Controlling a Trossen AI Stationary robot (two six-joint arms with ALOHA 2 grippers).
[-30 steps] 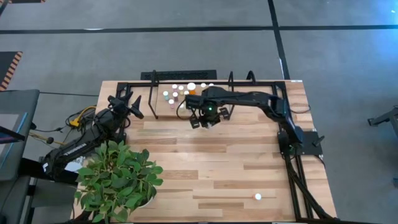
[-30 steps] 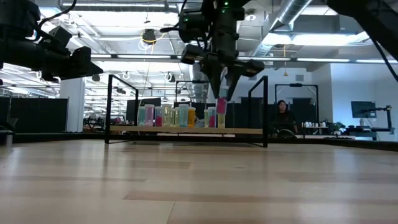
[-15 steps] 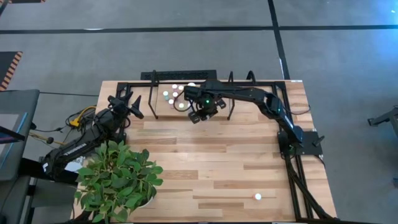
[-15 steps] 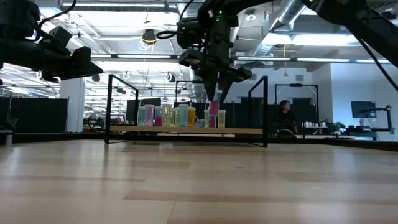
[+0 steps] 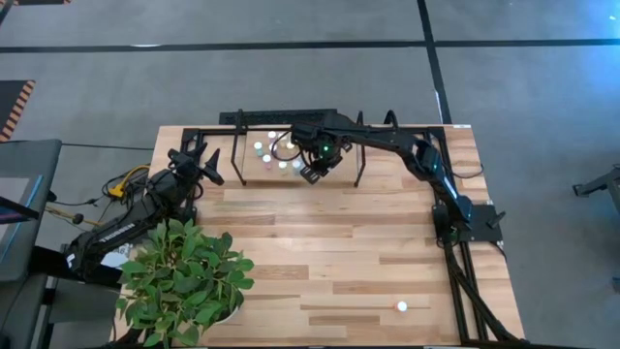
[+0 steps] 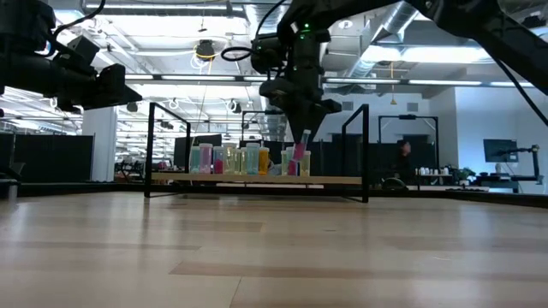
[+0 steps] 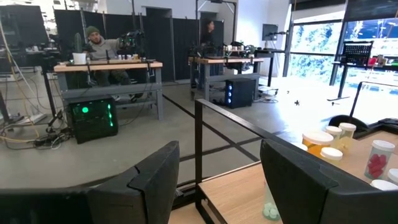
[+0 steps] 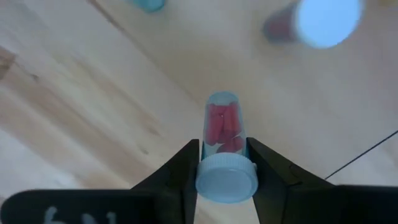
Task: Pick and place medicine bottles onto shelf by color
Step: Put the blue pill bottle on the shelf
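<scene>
I'm starting at the near edge of the desk (image 5: pixel 320 281): one white-capped bottle (image 5: pixel 401 306) sits alone toward the near right corner, not yet sorted, and the potted plant (image 5: pixel 184 276) fills the near left corner.

Moving up the left edge, my left gripper (image 5: pixel 203 163) is parked above the desk, well apart from the shelf (image 6: pixel 257 180), fingers partly spread and holding nothing. In its wrist view the gap between them shows the black frame, the shelf board, part of a bottle and the room beyond.

Now the far edge, where the action is. Over the last second my right gripper (image 6: pixel 301 137) has carried the pink bottle (image 6: pixel 299 158) from just in front of the shelf to over the shelf board. A second ago it hung just in front of the row; now it's held among the other bottles (image 6: pixel 227 160), toward the right end of the row, beside the pink ones there. I judge that as the placing step still under way, right colour group.

The right wrist view confirms the grip: the fingers (image 8: pixel 180 171) are clamped on either side of the pale cap (image 8: pixel 226 180), with the pink-filled body pointing down at the board. I can't tell whether the base is touching the wood yet. It's still a firm grasp, not yet beginning to ease.
</scene>
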